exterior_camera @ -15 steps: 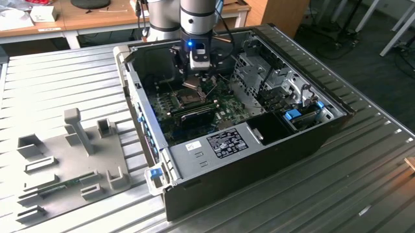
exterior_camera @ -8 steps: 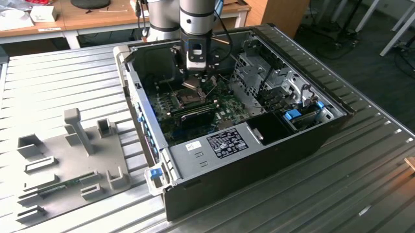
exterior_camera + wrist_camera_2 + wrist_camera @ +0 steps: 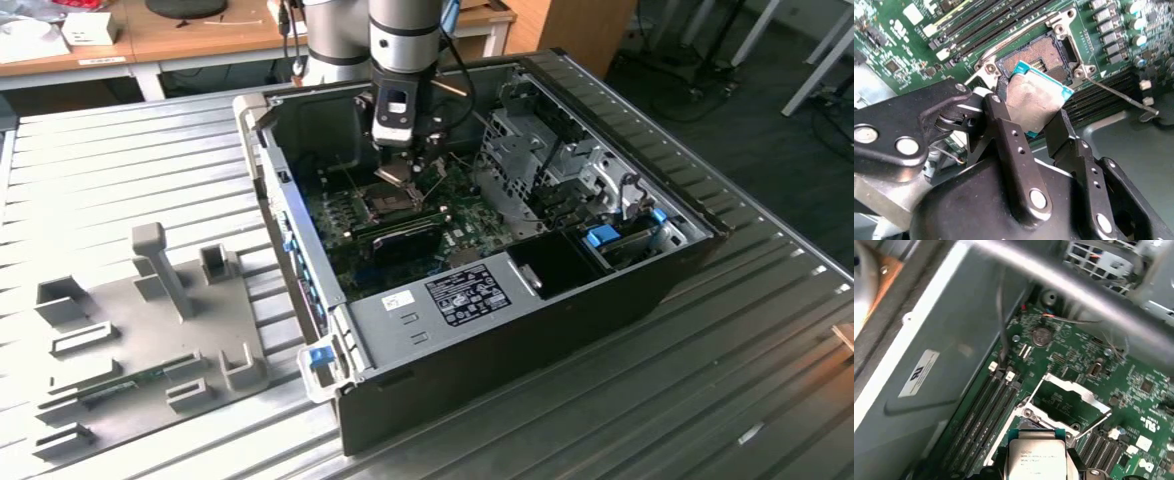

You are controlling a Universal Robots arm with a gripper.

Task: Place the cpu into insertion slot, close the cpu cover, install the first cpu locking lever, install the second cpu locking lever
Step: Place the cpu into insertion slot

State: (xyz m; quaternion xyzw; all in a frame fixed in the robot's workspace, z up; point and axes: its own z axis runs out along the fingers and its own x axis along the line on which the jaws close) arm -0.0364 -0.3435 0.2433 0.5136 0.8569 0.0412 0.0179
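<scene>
Exterior view: my gripper (image 3: 400, 168) is in the case (image 3: 627, 270) with the cpu (image 3: 396, 176); slot (image 3: 387, 205) close at its 6 o'clock.
Second wrist view: fingers (image 3: 1004, 125) part-closed, clamping cpu (image 3: 1036, 102) by two edges, tilted over slot (image 3: 1046, 50); step one, not seated.
First wrist view: cover (image 3: 1074, 386) up; I reckon seating needs the cpu level and square.

Lab, wooden desks (image 3: 200, 35), metal bench (image 3: 120, 170) (ribbed)

Soft, even light fills the exterior view; the ribbed metal tabletop (image 3: 747, 330) shines pale, while the computer case (image 3: 534, 350) interior sits in shade. In the second wrist view the close pincer (image 3: 1030, 117) blurs, and the cpu (image 3: 1034, 102) shows dull glare.
</scene>
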